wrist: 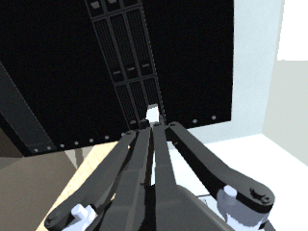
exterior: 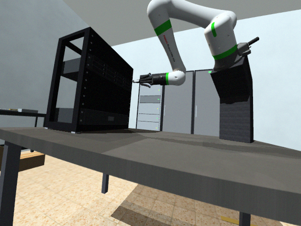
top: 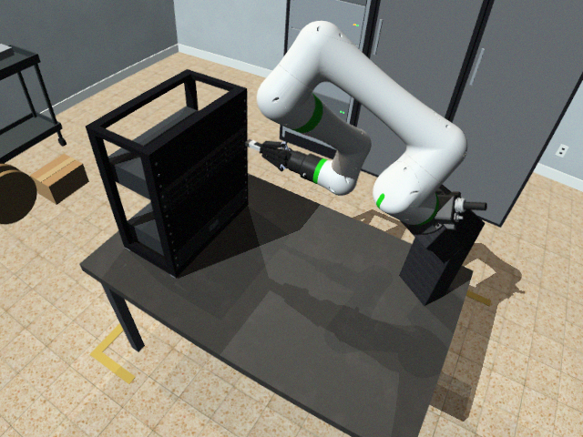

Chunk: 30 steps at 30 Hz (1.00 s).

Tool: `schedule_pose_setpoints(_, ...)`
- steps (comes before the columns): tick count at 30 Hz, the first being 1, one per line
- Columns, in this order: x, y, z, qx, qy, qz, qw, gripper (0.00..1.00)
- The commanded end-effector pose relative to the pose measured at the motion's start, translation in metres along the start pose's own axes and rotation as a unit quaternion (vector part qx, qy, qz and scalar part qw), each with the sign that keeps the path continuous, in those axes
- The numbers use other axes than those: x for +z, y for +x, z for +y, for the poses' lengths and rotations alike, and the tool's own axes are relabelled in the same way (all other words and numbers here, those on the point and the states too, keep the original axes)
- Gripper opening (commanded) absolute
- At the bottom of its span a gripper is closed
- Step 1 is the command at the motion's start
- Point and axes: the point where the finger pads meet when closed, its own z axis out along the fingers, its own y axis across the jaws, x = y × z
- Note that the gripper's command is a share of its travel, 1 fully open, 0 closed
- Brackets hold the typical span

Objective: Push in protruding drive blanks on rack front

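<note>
The black rack stands upright on the left part of the dark table, its front face turned to the arm; it also shows in the exterior view. Rows of narrow drive blanks fill the upper front. My gripper is shut and empty, its fingertips at the right edge of the rack front, about two thirds up; it also shows in the exterior view. In the wrist view the fingertips touch or nearly touch the blank at the end of a row. I cannot tell which blanks stick out.
The arm's black pedestal stands at the table's right edge. Grey cabinets stand behind the arm. A cart, a cardboard box and a round brown object are on the floor at left.
</note>
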Motion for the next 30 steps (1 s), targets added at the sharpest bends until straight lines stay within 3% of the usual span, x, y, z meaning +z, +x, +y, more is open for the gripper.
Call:
schedule_pose_setpoints(1,0.0,0.0,0.001,0.0,-0.001,0.0,1.0,0.1)
schedule_pose_setpoints(30,0.011,0.0,0.001,0.0,-0.001,0.0,1.0,0.1)
